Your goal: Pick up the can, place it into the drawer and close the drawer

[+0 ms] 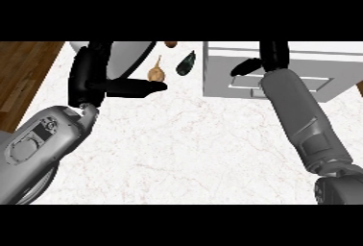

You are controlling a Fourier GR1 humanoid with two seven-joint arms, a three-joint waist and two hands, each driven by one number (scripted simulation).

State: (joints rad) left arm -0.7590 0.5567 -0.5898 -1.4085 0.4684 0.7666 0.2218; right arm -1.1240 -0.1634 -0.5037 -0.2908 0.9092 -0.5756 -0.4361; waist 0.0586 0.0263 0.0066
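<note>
Right hand (273, 56): it sits over the top of the drawer unit (322, 72), its upper part cut off at the view's edge. Only the thumb shows plainly, jutting toward the unit's left side. I cannot tell whether this hand is closed on anything.

The can: not visible anywhere. It may be under my right hand or already inside the unit; I judge the placing step to be in progress, but this is unconfirmed. The front panel below my wrist appears to stand slightly proud, so closing looks not yet done.

Left hand (89, 79): well left of the drawer unit, fingers straight and upright, thumb held out sideways, holding nothing. It is resting, kept out of the working arm's way.

Between that hand and the unit, on the marble counter (184, 144), lie a tan bulb-shaped item (156, 73) and a dark green item (186, 63); neither is touched. A pale rounded object (131, 54) sits partly hidden behind my left hand.
</note>
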